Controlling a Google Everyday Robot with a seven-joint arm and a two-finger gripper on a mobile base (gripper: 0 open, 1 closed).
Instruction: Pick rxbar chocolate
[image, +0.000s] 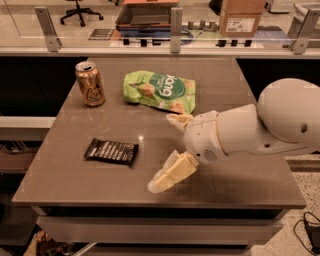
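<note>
Hanging over the grey table (240, 100), right of centre, the gripper (161, 153) has its two fingers spread wide, with nothing held between them. Flat at 9 o'clock from it lies the chocolate bar (111, 151), near but apart, black wrapper with white lettering facing up. Green snack bag (160, 91) at 12 o'clock from the gripper. Copper can (90, 83) upright at the table's 11 o'clock, well apart from the bar.

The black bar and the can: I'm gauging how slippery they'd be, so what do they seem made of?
Black bar: probably thin plastic-film wrapper, dull sheen, printed white lettering. Can: likely aluminium, copper-coloured metallic shine, rimmed top. The gripper is open, apart from the bar, near the front edge of the table.
</note>
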